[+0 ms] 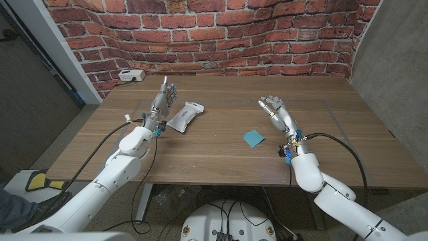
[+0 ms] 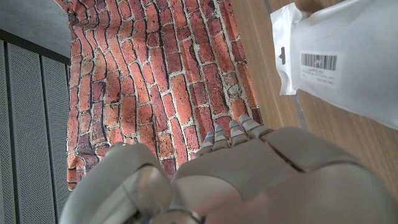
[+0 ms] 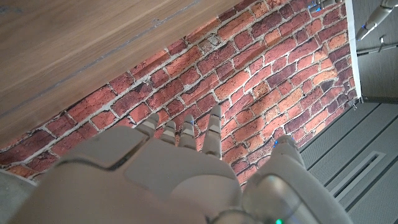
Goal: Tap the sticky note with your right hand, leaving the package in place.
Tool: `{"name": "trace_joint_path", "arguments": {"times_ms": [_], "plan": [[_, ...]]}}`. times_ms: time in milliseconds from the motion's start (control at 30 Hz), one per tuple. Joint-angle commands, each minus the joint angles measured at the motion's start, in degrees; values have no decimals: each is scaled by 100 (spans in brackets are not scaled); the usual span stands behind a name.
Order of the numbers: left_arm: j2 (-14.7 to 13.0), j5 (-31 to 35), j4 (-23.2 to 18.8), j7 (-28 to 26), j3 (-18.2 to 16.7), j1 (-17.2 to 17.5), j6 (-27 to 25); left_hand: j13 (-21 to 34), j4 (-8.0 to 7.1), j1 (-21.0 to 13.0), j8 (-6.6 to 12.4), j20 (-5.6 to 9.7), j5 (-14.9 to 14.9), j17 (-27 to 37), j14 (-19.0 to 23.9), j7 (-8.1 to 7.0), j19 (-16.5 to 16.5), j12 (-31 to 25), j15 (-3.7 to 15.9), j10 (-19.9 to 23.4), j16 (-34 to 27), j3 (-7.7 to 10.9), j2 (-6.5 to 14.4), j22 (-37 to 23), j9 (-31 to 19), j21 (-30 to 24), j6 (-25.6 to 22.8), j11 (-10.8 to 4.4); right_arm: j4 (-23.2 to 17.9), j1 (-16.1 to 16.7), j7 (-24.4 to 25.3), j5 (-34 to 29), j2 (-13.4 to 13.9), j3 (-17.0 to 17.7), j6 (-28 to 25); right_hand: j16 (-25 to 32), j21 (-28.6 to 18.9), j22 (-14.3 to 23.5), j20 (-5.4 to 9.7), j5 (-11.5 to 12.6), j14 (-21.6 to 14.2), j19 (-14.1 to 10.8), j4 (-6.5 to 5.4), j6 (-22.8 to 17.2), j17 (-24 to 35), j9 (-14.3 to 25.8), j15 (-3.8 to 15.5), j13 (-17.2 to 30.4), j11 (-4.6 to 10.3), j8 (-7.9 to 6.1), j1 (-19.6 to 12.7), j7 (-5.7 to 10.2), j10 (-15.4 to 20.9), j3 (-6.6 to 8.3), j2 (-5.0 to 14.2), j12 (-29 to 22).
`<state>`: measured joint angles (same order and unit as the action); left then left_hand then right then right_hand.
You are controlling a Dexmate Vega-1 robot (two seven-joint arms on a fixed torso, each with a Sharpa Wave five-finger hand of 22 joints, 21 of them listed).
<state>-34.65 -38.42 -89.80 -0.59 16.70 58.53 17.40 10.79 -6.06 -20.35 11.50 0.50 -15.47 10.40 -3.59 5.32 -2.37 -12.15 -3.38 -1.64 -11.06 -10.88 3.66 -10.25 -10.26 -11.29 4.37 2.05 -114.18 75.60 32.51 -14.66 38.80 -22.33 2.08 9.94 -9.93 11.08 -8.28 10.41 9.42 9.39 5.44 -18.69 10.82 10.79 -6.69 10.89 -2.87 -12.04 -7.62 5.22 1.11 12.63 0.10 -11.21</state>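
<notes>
A small blue sticky note (image 1: 253, 138) lies on the wooden table (image 1: 221, 161) a little right of the middle. My right hand (image 1: 276, 112) is raised beyond and to the right of the note, fingers apart, holding nothing; its palm side fills the lower part of the right wrist view. A white package (image 1: 184, 115) with a barcode label (image 2: 318, 61) lies on the left half of the table. My left hand (image 1: 162, 100) stands just left of the package, fingers extended, not touching it as far as I can see.
A white socket box (image 1: 130, 75) sits at the table's far left corner against the brick wall (image 1: 221, 40). Cables run along both forearms. Bare wood lies between the package and the note and in front of both hands.
</notes>
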Motion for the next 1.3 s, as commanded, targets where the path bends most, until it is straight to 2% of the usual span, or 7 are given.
{"name": "trace_joint_path", "arguments": {"times_ms": [33, 200, 333, 633, 1067, 1300], "plan": [[-73, -15, -184, 2, -43, 119, 2, 11, 10, -45, 47, -62, -21, 13, 7, 8, -25, -47, 14, 53, -11, -12, -5, -24, -24, -34, -28, 14, -340, 110, 423, -873, 264, -329, -749, -14, -12, 15, 16, 62, 164, 188, 1, 27, 9, 22, 9, 16, -28, 45, 55, 17, -142, -35, 18, 22], [-142, -37, -314, -10, -115, 234, 20, 11, 12, -51, 45, -68, -19, 13, 6, -1, -38, -46, 22, 60, -7, -14, 0, -24, -24, -31, -36, 9, -296, 62, 742, -1324, 301, -547, -902, -8, -24, 18, 46, 65, 232, 261, -7, 47, 11, 22, 38, 16, -41, 56, 71, 47, -220, -39, 35, 31], [-194, -19, -315, 88, -117, 244, 53, 11, 13, -56, 48, -70, -17, 13, 33, -4, -36, -50, 23, 83, -14, -17, 4, -24, -24, -33, -58, 10, -318, 13, 682, -1429, 402, -673, -999, 2, -33, 19, 70, 68, 239, 280, -7, 52, 10, 22, 44, 16, -40, 59, 73, 64, -248, -39, 40, 32], [-131, -83, -240, 160, -144, 258, 165, 11, 21, -75, 90, -63, -5, 12, 182, -1, 59, -90, 13, 241, -47, -37, 13, -23, -24, -71, -240, -2, -505, -166, 271, -1894, 592, -1043, -1664, 13, -44, 21, 84, 73, 273, 338, -16, 70, 12, 22, 67, 17, -32, 67, 82, 45, -303, -35, 70, 32], [-129, -109, -321, 112, -202, 332, 179, 11, 24, -84, 83, -65, 0, 12, 192, -3, 51, -85, 21, 267, -36, -49, 16, -20, -23, -64, -269, 0, -744, -498, -553, -2517, 817, -1612, -2608, 7, -29, 29, 104, 74, 545, 711, -68, 181, 29, 23, 24, 20, -69, 101, 160, 33, -677, -42, 157, 80], [-147, -126, -324, 188, -210, 329, 198, 11, 25, -89, 82, -70, 2, 12, 192, -6, 37, -80, 24, 272, -29, -53, 20, -19, -23, -58, -288, 0, -628, -589, -575, -2573, 841, -1766, -2722, 6, -30, 32, 130, 72, 630, 819, -79, 223, 32, 25, 13, 22, -72, 109, 176, 41, -788, -42, 185, 85]]}}
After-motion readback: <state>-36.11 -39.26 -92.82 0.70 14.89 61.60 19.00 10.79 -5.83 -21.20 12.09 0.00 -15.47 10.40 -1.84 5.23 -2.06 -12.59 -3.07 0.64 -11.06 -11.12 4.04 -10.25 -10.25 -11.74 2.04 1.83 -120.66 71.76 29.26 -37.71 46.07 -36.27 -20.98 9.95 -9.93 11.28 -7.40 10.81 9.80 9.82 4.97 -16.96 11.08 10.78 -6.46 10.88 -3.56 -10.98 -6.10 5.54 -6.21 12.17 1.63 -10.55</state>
